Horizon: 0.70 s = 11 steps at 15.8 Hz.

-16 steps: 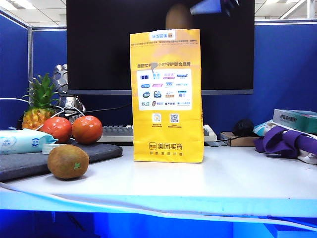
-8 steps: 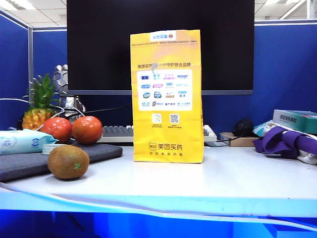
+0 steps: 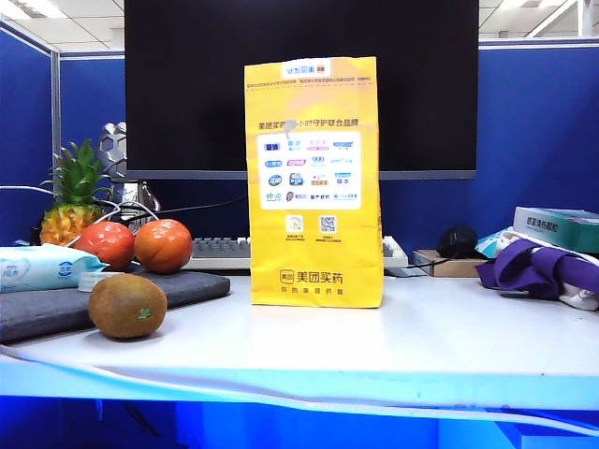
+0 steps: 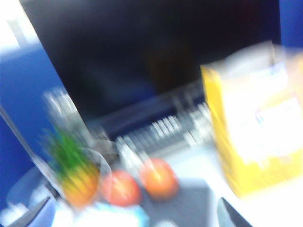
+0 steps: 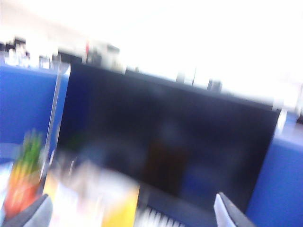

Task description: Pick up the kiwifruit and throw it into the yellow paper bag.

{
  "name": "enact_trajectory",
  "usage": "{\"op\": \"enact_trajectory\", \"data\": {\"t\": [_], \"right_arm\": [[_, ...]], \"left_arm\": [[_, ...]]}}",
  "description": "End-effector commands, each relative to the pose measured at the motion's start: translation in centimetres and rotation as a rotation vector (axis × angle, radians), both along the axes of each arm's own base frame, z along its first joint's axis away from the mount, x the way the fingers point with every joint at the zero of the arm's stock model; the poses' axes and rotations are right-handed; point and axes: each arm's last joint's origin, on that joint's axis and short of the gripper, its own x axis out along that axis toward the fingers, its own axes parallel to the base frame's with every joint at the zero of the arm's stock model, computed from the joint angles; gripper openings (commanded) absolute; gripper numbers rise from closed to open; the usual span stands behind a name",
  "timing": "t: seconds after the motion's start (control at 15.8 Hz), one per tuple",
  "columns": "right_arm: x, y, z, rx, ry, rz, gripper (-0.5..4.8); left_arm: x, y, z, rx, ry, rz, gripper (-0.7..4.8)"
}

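Right pincer [image 5: 132, 213] gapes wide and empty back from the bag [image 3: 314, 182]; no kiwifruit is visible there. Left pincer [image 4: 135, 215] also looks open and empty, nearer the left-side fruit on the surface [image 3: 393, 337].

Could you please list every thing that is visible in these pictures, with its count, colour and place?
yellow paper bag: 1, yellow, upright mid-table
kiwifruit: 1, brown-green, front left
tomatoes: 2, red-orange, behind kiwifruit
pineapple: 1, far left
wipes pack: 1, pale blue, left edge
grey pad: 1, under tomatoes
keyboard: 1, behind bag
monitor: 1, black, back
purple cloth: 1, right
table: 1, white
left end effector: fingertips apart, open
right end effector: open, empty
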Motion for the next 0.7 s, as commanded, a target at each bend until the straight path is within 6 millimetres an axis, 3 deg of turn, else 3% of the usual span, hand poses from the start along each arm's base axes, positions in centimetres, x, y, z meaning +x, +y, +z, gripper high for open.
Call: {"op": "enact_trajectory", "data": {"t": [0.06, 0.25, 0.38, 0.51, 0.7], "right_arm": [[0.1, 0.1, -6.8, 0.168, 0.069, 0.055, 4.79], [1.5, 0.3, -14.5, 0.383, 0.243, 0.092, 4.79], [1.8, 0.3, -18.0, 0.431, 0.367, 0.071, 4.79], [1.8, 0.2, -19.8, 0.427, 0.414, 0.034, 4.79], [1.8, 0.2, -20.8, 0.417, 0.464, 0.005, 4.79]], "left_arm": [[-1.6, 0.4, -2.9, -0.192, 0.016, -0.037, 4.79], [-4.5, 1.3, -5.8, -0.261, -0.091, -0.036, 4.79], [-3.9, 1.1, -7.4, -0.335, -0.043, -0.045, 4.79], [-3.3, 1.0, -8.2, -0.419, -0.012, -0.031, 4.79], [-2.6, 1.0, -10.3, -0.391, 0.085, 0.054, 4.79]]}}
